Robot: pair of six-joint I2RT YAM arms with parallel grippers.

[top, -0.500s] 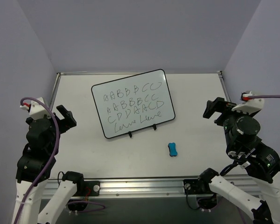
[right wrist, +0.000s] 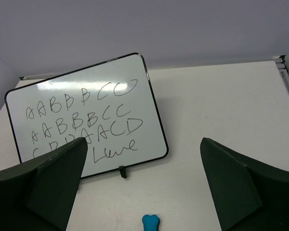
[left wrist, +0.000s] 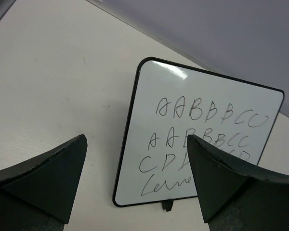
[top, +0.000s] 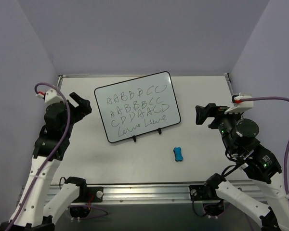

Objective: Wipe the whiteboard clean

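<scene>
The whiteboard (top: 137, 107) lies tilted at the middle back of the table, covered with black handwritten letters, its two black clips on the near edge. It also shows in the left wrist view (left wrist: 197, 96) and the right wrist view (right wrist: 86, 110). A small blue eraser (top: 178, 154) lies on the table in front of the board's right part, and shows at the bottom of the right wrist view (right wrist: 150, 222). My left gripper (top: 82, 105) (left wrist: 136, 139) is open and empty, left of the board. My right gripper (top: 202, 114) (right wrist: 144, 140) is open and empty, right of the board.
Purple walls close in the table at the back and both sides. A metal rail (top: 144, 190) with the arm bases runs along the near edge. The white tabletop (top: 207, 86) stretches around the board.
My left gripper has moved up and right toward the board's left edge. My right gripper has moved left toward the board's right edge. The board and the eraser have not moved.
</scene>
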